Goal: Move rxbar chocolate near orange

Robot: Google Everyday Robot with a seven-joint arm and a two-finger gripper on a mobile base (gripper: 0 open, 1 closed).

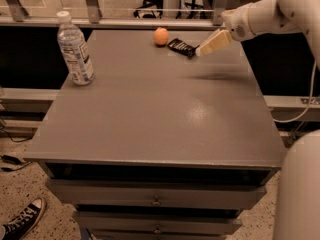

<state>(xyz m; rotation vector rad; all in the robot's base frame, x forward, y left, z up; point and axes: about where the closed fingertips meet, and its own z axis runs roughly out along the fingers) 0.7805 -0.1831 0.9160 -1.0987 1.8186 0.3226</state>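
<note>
The rxbar chocolate (181, 47), a flat black bar with white lettering, lies on the grey table (160, 119) near its far edge. The orange (160, 36) sits just left of the bar, a small gap between them. My gripper (201, 51), cream-coloured on a white arm, hangs above the table just right of the bar. Its tip is close to the bar's right end, it holds nothing, and its shadow falls on the table further to the front right.
A clear water bottle (75, 49) with a white cap stands upright at the table's left side. A railing (100, 21) runs behind the far edge. Drawers (157, 200) sit under the table front. A sneaker (22, 224) is on the floor at the lower left.
</note>
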